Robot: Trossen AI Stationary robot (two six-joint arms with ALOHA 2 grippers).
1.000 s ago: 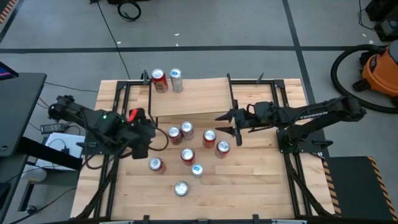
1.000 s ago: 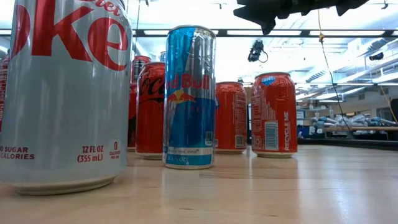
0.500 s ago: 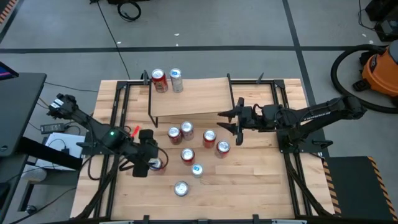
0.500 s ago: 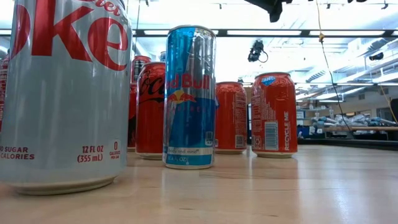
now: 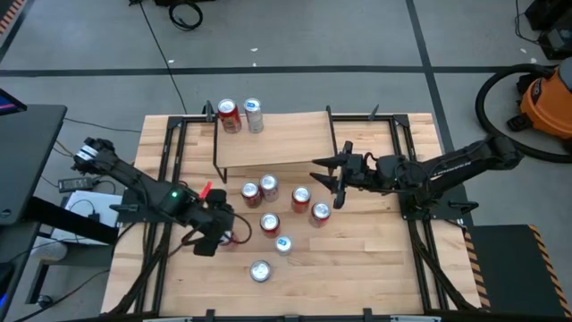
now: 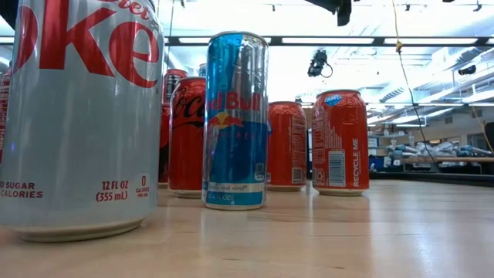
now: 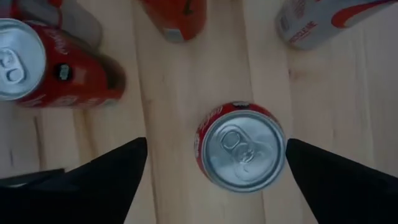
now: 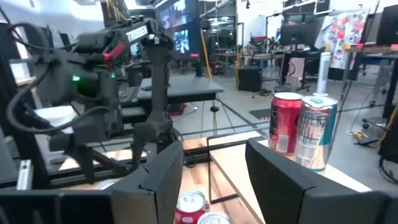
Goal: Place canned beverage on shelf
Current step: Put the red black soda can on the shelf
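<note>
A red can stands upright on the table at the near left, its top toward the left wrist camera. My left gripper points down over it, open, with one finger on either side of the can, which it does not touch; in the high view it covers most of that can. The shelf stands at the far middle, and a red can and a silver can rest on its left end. My right gripper hangs level to the right of the shelf, open, with nothing between its fingers.
Several more cans stand on the table in front of the shelf, among them a red pair, another red pair, a blue can and a silver can. Black frame rails run along both sides of the table.
My left gripper has gone toward the table's near edge and down, tipping more steeply, and now stands over the red can at the near left. My right gripper has rolled about its own line and stayed beside the shelf. No can has moved.
</note>
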